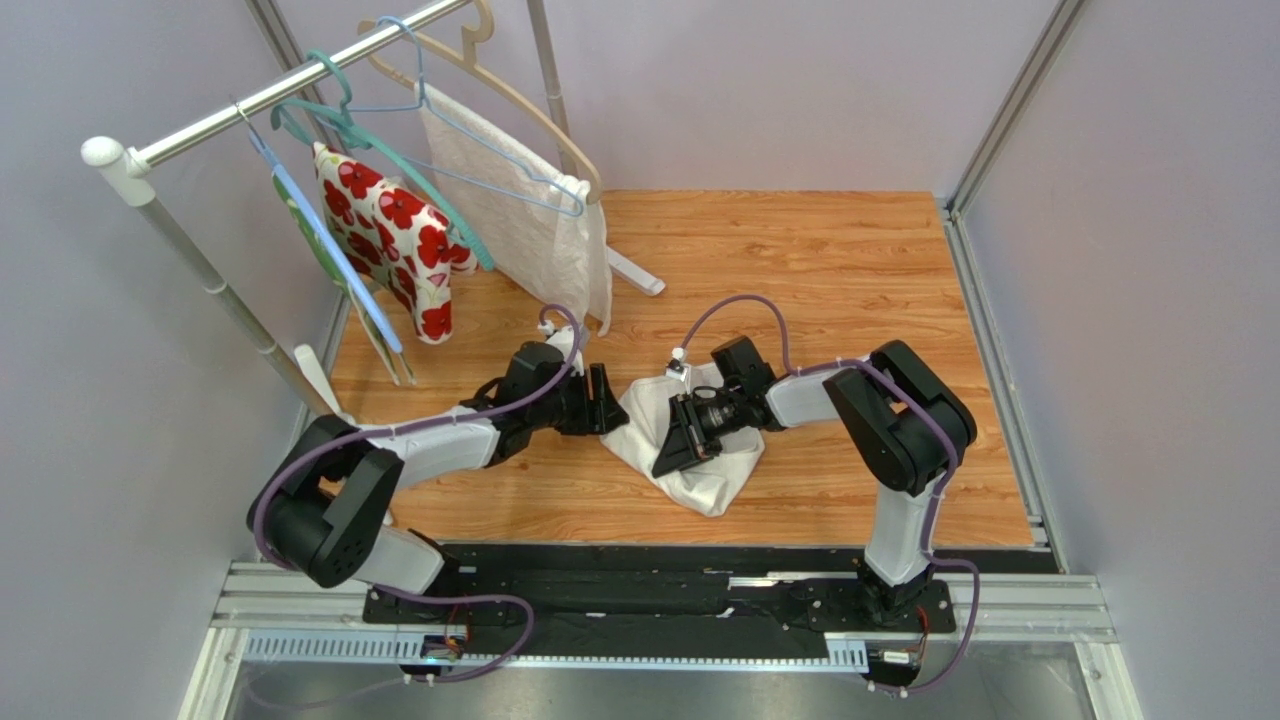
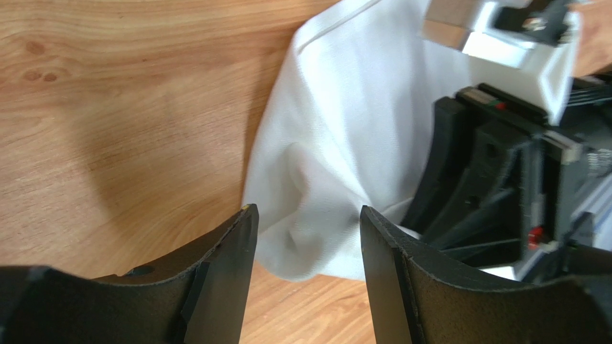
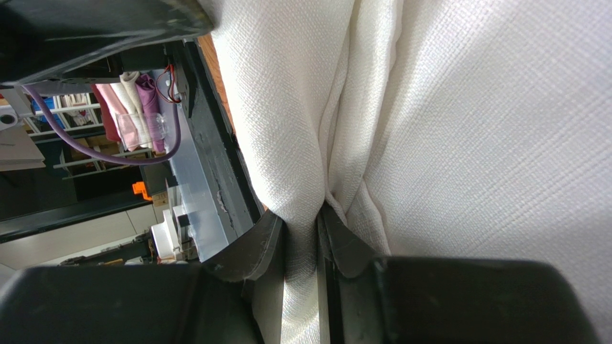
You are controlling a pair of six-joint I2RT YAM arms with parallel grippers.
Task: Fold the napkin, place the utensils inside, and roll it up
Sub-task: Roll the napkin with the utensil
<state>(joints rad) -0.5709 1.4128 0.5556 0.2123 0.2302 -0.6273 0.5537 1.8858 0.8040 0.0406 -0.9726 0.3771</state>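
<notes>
The off-white napkin [image 1: 706, 458] lies bunched on the wooden table between the two arms. My right gripper [image 1: 672, 440] is shut on a fold of the napkin [image 3: 460, 143], which is pinched between its fingers [image 3: 267, 244]. My left gripper [image 1: 613, 408] is open and empty, just left of the napkin's edge; in the left wrist view the napkin [image 2: 337, 143] lies ahead of the gripper [image 2: 305, 215], with the right gripper beyond it. The utensils are out of view.
A metal clothes rail [image 1: 271, 93] stands at the back left with hangers, a red-flowered cloth [image 1: 391, 233] and a textured white cloth [image 1: 519, 210]. Grey walls enclose the wooden table [image 1: 842, 270]. A black mounting rail [image 1: 661, 578] runs along the near edge.
</notes>
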